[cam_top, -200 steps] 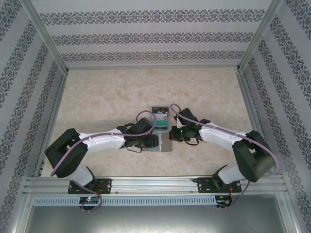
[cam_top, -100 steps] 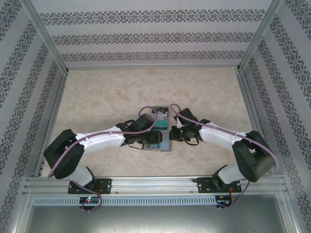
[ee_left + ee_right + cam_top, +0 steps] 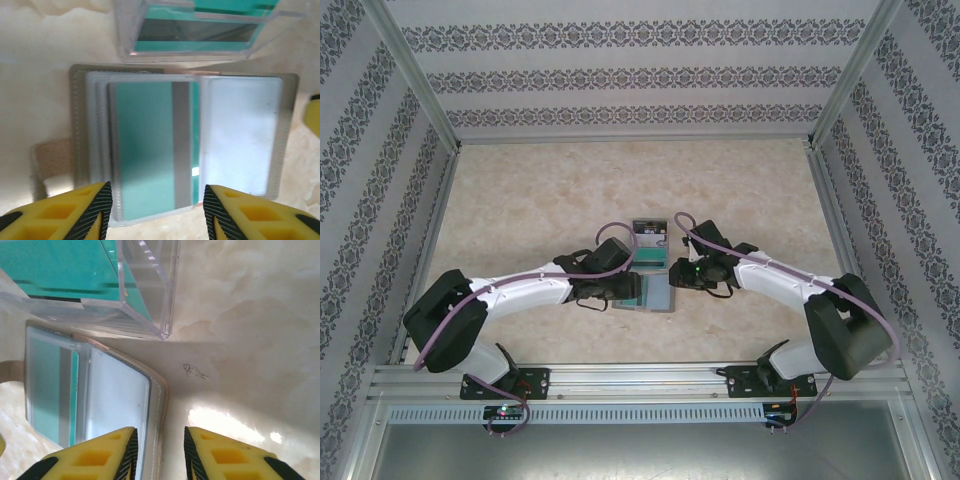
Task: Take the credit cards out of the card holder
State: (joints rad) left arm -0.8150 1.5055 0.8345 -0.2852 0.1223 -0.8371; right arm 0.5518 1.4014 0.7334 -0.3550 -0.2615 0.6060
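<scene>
Right gripper (image 3: pixel 159 450): jaws just parted; card holder (image 3: pixel 120 395) edge released, lying below their gap.
Left gripper (image 3: pixel 156 210): jaws spread, astride the teal credit card (image 3: pixel 145 150).
Consequence: card holder lies open; credit card still pocketed, extraction pending.

You're looking at a teal credit card (image 3: pixel 145 150) with a grey stripe, a grey-brown card holder (image 3: pixel 76 125) with pale bluish pockets, and a cream marbled worktop (image 3: pixel 30 50).
</scene>
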